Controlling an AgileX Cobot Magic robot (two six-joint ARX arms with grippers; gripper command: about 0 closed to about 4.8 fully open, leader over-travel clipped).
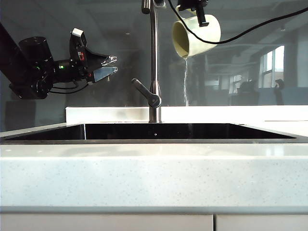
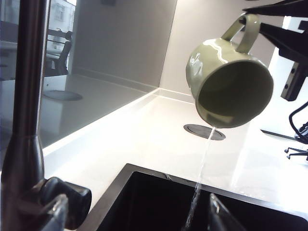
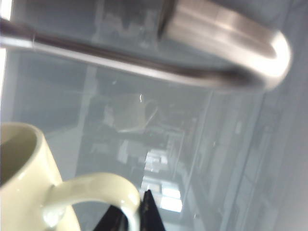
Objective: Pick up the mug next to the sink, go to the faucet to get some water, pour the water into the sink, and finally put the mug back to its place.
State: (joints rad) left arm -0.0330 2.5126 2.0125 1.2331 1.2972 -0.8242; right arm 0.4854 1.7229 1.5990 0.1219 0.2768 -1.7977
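Three of four steps done or underway, by my read: wide black rectangular sink (image 1: pixel 144 132) takes a thin stream from the tipped pale cream-green ceramic mug (image 1: pixel 197 34), right gripper (image 1: pixel 201 20) clamped on its handle beside the tall brushed-steel faucet (image 1: pixel 154 62). Left gripper (image 1: pixel 107 67) spread, idle. Return pending.

A kitchen mock-up in an office – black sink (image 1: pixel 144 132) set in speckled white counter (image 1: pixel 154 173), steel faucet (image 1: pixel 154 62), glass backsplash (image 1: pixel 250 57) mirroring desks, chairs, windows.
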